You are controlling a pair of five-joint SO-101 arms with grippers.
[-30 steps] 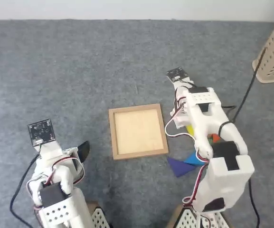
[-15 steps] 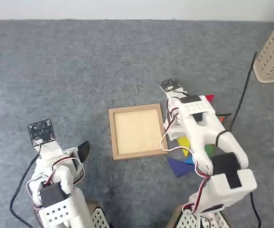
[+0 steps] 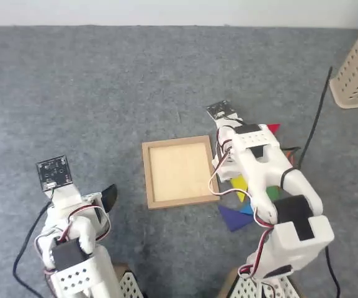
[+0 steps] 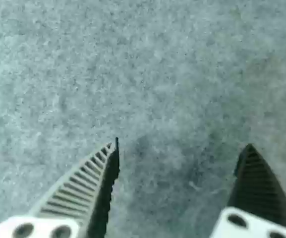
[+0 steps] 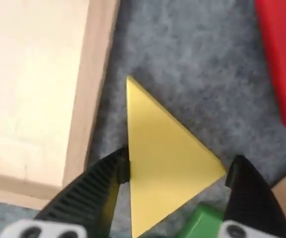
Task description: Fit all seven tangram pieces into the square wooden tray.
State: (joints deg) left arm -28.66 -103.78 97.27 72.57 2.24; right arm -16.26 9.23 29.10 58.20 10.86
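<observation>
No text, label, number or sign can be read in any view. Pale specks are seen on the left arm's dark board (image 3: 53, 173) and on the right arm's board (image 3: 220, 110), but they are too small to be made out.

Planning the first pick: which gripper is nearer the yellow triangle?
Right. The right gripper straddles the yellow triangle beside the wooden tray; the left gripper hangs over carpet left of the tray.
</observation>
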